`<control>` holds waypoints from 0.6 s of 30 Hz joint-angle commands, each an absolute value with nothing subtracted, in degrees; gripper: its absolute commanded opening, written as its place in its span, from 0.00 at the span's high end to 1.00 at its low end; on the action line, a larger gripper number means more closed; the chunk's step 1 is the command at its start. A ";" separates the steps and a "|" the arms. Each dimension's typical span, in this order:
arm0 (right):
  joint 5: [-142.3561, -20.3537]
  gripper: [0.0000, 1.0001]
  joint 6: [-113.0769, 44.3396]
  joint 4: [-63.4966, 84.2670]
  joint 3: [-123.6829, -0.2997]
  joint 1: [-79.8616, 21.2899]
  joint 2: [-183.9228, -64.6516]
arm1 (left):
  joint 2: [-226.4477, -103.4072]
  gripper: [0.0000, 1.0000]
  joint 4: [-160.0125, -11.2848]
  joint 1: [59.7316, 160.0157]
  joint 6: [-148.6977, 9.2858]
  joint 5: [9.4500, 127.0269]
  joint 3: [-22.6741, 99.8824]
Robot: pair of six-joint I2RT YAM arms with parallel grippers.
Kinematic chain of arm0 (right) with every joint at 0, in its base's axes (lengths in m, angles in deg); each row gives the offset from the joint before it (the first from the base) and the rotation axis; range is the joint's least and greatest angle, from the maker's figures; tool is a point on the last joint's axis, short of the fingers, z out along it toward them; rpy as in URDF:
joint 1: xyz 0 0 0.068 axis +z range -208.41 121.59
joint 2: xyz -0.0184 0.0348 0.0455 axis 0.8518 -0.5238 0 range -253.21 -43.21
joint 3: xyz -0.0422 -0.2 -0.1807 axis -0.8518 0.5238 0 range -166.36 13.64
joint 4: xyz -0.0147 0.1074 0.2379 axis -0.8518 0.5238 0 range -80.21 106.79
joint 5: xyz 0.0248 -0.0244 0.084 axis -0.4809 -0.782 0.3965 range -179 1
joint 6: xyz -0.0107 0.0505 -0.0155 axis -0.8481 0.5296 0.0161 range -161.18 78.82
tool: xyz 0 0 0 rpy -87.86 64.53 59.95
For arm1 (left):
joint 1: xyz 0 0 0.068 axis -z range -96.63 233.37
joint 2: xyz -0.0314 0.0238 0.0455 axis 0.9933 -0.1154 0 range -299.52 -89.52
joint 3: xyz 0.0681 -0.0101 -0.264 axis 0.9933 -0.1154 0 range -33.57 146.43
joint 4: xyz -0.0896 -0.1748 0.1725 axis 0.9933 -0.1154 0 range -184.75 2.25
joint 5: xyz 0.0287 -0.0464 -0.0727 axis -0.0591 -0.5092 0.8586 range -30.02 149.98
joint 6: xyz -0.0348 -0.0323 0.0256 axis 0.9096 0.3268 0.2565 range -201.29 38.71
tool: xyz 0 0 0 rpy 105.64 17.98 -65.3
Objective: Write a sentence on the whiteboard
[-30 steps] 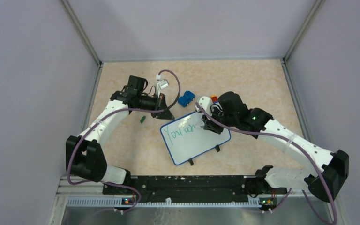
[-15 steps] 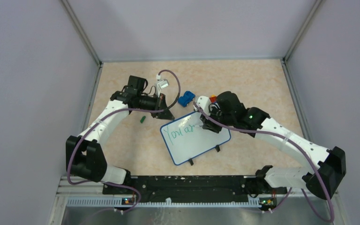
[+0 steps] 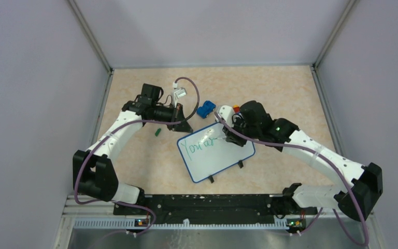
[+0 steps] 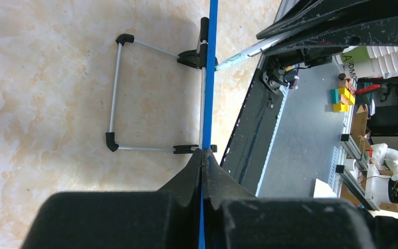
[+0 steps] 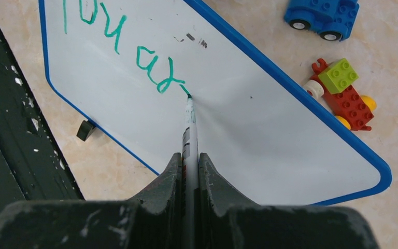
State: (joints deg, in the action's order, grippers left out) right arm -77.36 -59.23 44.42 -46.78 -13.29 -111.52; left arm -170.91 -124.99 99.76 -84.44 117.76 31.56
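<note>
The whiteboard (image 3: 217,161), white with a blue rim, lies on the table's middle; it fills the right wrist view (image 5: 269,124) and shows edge-on in the left wrist view (image 4: 207,88). Green script (image 3: 198,144) reads "You ar" (image 5: 134,57). My right gripper (image 3: 230,136) (image 5: 189,161) is shut on a white marker (image 5: 189,129) whose green tip touches the board at the end of the last letter. My left gripper (image 3: 182,124) (image 4: 203,155) is shut on the board's blue rim at its far left corner.
A blue toy car (image 3: 205,109) (image 5: 322,16) and a red-and-green brick toy (image 3: 235,109) (image 5: 344,93) lie just beyond the board. A small green cap (image 3: 157,132) lies to the left. A white connector (image 3: 180,93) sits on my left wrist. The board's wire stand (image 4: 119,88) shows underneath.
The right gripper has shifted slightly with the marker, adding to the last green letter. The left arm has not moved.
</note>
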 commanded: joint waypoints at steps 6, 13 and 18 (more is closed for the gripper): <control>-82.38 1.00 -60.56 43.85 -48.46 -16.13 -110.65 | -171.00 1.00 -125.08 100.13 -84.95 118.93 30.85; -80.62 1.00 -59.83 43.11 -50.65 -16.14 -111.88 | -170.71 1.00 -125.02 100.15 -85.12 118.89 30.62; -79.05 1.00 -59.41 43.50 -52.00 -16.14 -112.44 | -170.81 1.00 -124.93 100.14 -85.17 119.09 30.26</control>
State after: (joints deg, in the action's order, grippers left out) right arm -77.99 -59.55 46.04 -48.33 -15.17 -111.65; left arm -170.91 -124.61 99.76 -84.44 118.02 31.45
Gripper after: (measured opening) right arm 0.094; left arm 0.003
